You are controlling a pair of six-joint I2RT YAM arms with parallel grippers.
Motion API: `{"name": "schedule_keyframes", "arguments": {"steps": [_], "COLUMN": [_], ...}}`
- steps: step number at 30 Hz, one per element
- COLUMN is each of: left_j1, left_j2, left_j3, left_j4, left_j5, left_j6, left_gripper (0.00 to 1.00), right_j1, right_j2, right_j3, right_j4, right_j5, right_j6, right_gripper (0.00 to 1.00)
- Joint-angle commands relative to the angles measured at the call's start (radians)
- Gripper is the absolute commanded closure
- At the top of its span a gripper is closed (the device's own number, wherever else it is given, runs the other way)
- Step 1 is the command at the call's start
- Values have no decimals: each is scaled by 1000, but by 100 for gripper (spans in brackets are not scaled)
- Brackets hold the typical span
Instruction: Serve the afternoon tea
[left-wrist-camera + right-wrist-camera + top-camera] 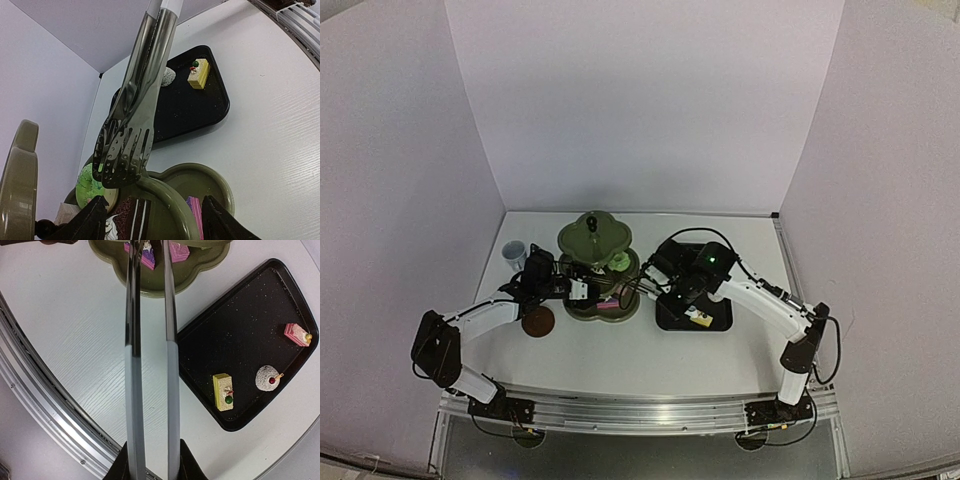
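Observation:
The olive-green three-tier stand (pixel 595 262) stands mid-table. Its lower tiers carry a green cake (pixel 86 184), a brown layered cake (pixel 131 216) and a pink cake (pixel 195 210). My left gripper (pixel 155 225) is open at the stand's left side, with a tier's rim and the brown cake between its fingers (pixel 85 220). My right gripper (pixel 150 452) is shut on the tongs (pixel 134 340). The tongs reach to the stand, their slotted heads (pixel 125 150) close together above the tiers. A pale cup (pixel 514 253) and a brown saucer (pixel 538 321) sit to the left.
The black tray (pixel 235 330), right of the stand, holds a yellow cake (pixel 223 391), a round grey cake with a cherry (pixel 267 378) and a pink cake (pixel 297 334). White walls close in the table on three sides. The metal rail (pixel 640 410) runs along the near edge.

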Motion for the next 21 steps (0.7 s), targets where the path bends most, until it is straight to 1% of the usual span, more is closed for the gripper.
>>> {"name": "schedule_keyframes", "arguments": {"steps": [1, 4, 7, 13, 17, 21], "left_j1": [-1, -1, -1, -2, -1, -1], "left_j2": [-33, -43, -65, -156, -220, -282], "left_j3": [9, 9, 8, -13, -37, -65], "left_j4": [-17, -17, -22, -46, -76, -123], "left_j5": [-6, -6, -8, -9, -41, -98], "left_j6": [13, 0, -30, -116, -189, -274], "left_gripper": [36, 36, 36, 36, 35, 34], "right_j1": [-12, -39, -76, -119, -171, -253], "right_j2": [-72, -86, -110, -169, -206, -254], "right_j3": [3, -5, -39, -107, -138, -221], "right_j4": [-11, -12, -16, -10, -10, -21], "right_j5": [49, 87, 93, 103, 156, 169], "right_j6": [33, 83, 125, 206, 282, 383], "right_gripper": [80, 83, 83, 84, 86, 86]}}
